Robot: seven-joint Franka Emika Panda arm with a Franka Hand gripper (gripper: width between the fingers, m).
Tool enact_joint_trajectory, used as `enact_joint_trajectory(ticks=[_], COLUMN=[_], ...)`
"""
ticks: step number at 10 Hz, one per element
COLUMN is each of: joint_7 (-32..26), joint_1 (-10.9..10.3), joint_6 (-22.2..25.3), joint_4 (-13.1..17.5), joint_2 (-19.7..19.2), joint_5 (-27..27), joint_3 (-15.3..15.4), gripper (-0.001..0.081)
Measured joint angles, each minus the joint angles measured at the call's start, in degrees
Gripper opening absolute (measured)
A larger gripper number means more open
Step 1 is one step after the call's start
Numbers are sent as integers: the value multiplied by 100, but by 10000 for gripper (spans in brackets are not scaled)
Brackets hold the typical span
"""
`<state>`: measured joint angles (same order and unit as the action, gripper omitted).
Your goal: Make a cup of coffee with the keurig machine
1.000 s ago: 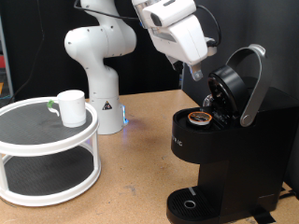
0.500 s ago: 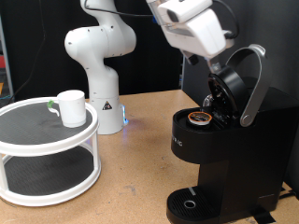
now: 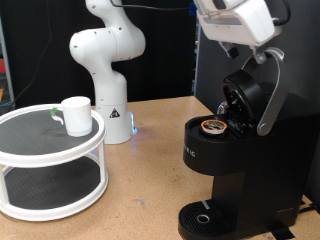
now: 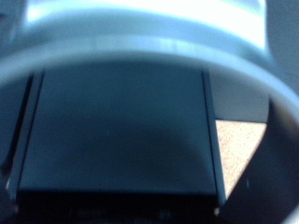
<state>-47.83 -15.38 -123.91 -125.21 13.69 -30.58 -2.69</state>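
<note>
The keurig machine (image 3: 240, 170) stands at the exterior view's right, black, with its lid raised and its grey handle arch (image 3: 272, 90) tilted up. A pod with a brown top (image 3: 214, 126) sits in the open chamber. My gripper (image 3: 268, 54) hangs right over the top of the handle arch, at or just above it. In the wrist view the grey handle arch (image 4: 149, 42) fills the frame close up, with the machine's black body (image 4: 121, 131) behind it; no fingers show there. The cup (image 3: 77, 114), a white mug, stands on the white round stand (image 3: 40, 150) at the left, far from the gripper.
The stand has two tiers, with the mug on the upper one. The robot's white base (image 3: 108, 70) rises behind it on the cork-coloured table (image 3: 150, 190). A round drip tray (image 3: 204, 217) sits at the machine's foot. Black curtains close off the back.
The gripper has moved up and to the exterior view's right, from beside the open lid to over the top of the handle arch. Lid, pod and mug have not moved.
</note>
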Motion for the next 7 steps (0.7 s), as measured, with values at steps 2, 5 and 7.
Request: enact_joint_trajectory(ticks=[2,5,7], joint_7=[255,424,528], joint_1=[-17,-18,-18], joint_6=[-96,-111,-111], joint_4=[9,54,104], joint_2=[20,25,25], joint_5=[0,0,0], joint_3=[166,284,326], gripper=[798,798,709])
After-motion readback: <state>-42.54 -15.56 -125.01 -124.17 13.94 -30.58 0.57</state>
